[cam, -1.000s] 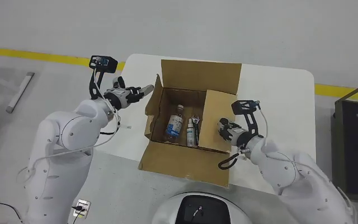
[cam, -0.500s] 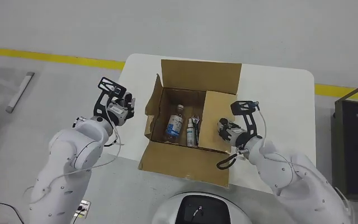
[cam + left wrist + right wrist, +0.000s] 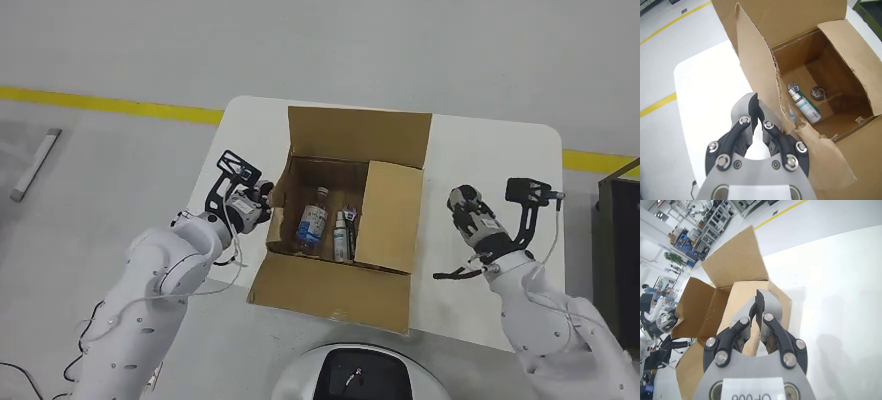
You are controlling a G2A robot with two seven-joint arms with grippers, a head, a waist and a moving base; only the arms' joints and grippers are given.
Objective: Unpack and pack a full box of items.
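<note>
An open cardboard box [image 3: 345, 150] stands mid-table. Inside lie a clear water bottle [image 3: 312, 222], a white spray bottle [image 3: 804, 107], an adjustable wrench [image 3: 793, 86] and a round metal flange [image 3: 817, 93]. My left gripper [image 3: 755, 95] is shut and empty, just outside the box's torn left flap [image 3: 757, 62], also seen in the top view as the left gripper [image 3: 262, 194]. My right gripper [image 3: 758, 293] is shut and empty, over the table to the right of the box, apart from the right flap [image 3: 738, 306]; the top view shows this right gripper [image 3: 462, 202].
The white table [image 3: 500, 150] has bare room on both sides of the box. The box's back flap [image 3: 360, 135] stands upright and its right flap [image 3: 392, 215] leans over the inside. A yellow floor line [image 3: 100, 105] runs behind the table.
My left gripper moved down beside the box's left flap. My right gripper pulled away from the right flap, out to the right.
</note>
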